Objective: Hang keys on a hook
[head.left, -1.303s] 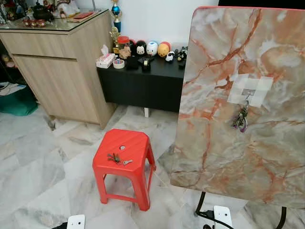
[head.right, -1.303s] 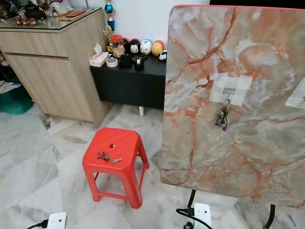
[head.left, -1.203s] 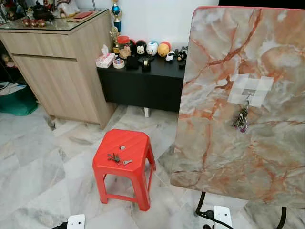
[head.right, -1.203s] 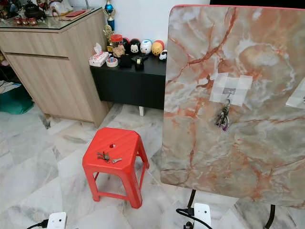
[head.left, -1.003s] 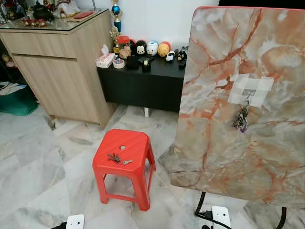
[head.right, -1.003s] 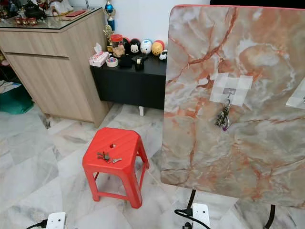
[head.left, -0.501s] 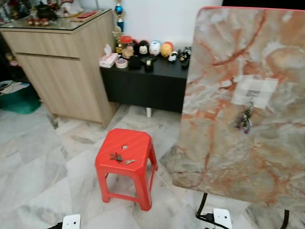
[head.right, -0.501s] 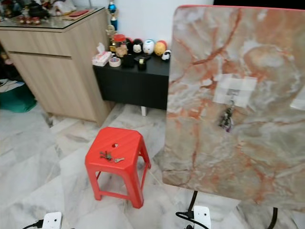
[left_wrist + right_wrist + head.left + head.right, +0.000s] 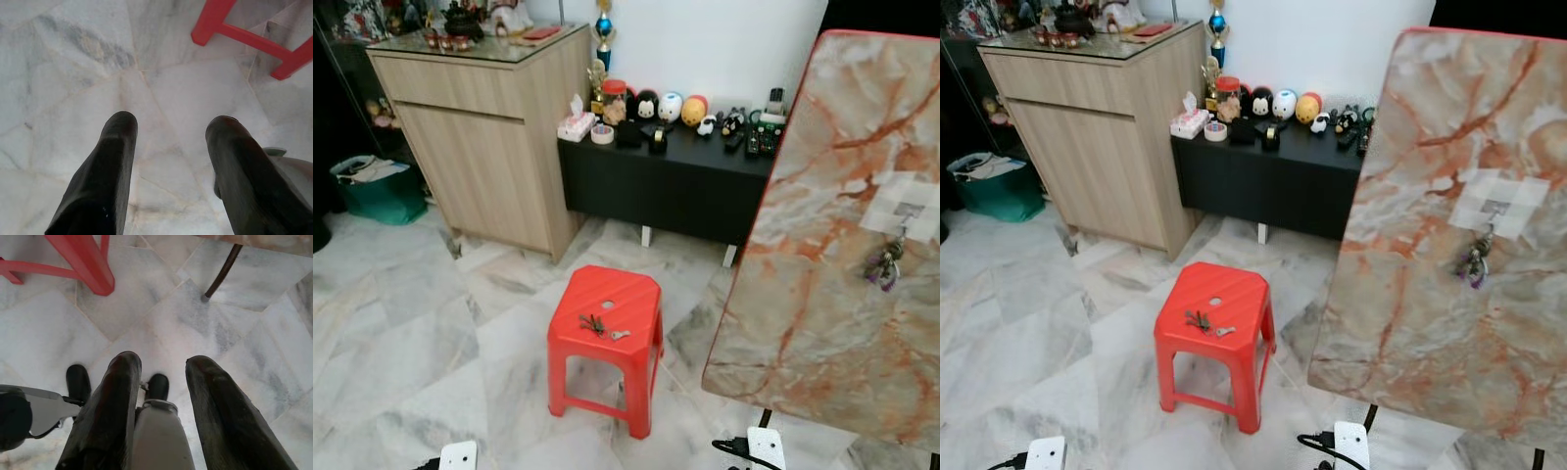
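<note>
Keys (image 9: 594, 324) lie on the red stool (image 9: 607, 304) ahead, long axis running left-right, well above and beyond both grippers, left (image 9: 171, 127) and right (image 9: 161, 364), which hang spread and empty over the floor, neither clearly nearer; hook (image 9: 907, 210) far right on the board (image 9: 822, 245).

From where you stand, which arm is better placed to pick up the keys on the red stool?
Probably the right. The keys lie left of centre on the red stool. Both grippers hang open over the floor, but the right gripper sees a stool leg closer than the left gripper.
</note>
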Tool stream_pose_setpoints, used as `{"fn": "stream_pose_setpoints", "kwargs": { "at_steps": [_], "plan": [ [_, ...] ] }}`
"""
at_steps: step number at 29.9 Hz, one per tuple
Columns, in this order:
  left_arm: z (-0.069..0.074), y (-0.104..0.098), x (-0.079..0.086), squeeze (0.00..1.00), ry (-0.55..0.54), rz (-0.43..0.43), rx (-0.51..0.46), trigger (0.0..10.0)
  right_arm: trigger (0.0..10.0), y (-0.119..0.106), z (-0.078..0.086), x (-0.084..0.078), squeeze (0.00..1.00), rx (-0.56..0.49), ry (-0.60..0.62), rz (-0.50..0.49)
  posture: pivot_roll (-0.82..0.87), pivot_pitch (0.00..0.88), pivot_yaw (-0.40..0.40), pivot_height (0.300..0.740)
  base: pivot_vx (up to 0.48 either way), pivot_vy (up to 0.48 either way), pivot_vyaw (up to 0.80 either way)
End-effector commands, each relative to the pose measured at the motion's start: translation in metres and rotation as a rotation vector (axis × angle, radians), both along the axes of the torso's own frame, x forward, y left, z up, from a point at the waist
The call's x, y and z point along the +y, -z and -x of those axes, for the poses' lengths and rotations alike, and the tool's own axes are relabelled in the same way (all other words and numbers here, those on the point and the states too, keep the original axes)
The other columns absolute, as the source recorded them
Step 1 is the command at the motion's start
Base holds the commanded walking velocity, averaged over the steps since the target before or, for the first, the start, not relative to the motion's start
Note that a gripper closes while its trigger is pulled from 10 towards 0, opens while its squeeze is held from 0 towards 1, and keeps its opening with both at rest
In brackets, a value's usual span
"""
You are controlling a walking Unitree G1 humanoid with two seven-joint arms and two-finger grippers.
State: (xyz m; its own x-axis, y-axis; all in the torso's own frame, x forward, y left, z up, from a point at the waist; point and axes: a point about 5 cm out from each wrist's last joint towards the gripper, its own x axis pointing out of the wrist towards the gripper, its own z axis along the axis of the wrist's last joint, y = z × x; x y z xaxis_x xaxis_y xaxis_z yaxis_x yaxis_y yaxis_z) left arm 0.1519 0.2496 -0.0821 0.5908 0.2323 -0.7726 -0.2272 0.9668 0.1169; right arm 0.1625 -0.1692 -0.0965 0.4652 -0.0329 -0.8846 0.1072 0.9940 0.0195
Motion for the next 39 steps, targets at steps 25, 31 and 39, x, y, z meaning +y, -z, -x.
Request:
{"fn": "stream_pose_setpoints", "kwargs": {
  "at_steps": [25, 31, 39],
  "plan": [
    [0.002, 0.002, -0.002, 0.00, 0.001, 0.008, 0.015, 10.0, 10.0, 0.000, -0.002, 0.011, 0.00, -0.003, -0.004, -0.004, 0.03, 0.000, -0.002, 0.740, 0.000, 0.308, 0.00],
    [0.002, 0.002, -0.002, 0.00, 0.001, 0.008, 0.016, 10.0, 10.0, 0.000, -0.002, 0.013, 0.00, -0.003, -0.006, -0.005, 0.03, 0.000, -0.002, 0.740, 0.000, 0.309, 0.00],
    [0.002, 0.002, -0.002, 0.00, 0.002, 0.008, 0.016, 10.0, 10.0, 0.000, -0.002, 0.019, 0.00, -0.004, -0.018, -0.007, 0.03, 0.000, -0.004, 0.740, 0.000, 0.220, 0.00]
  ]
}}
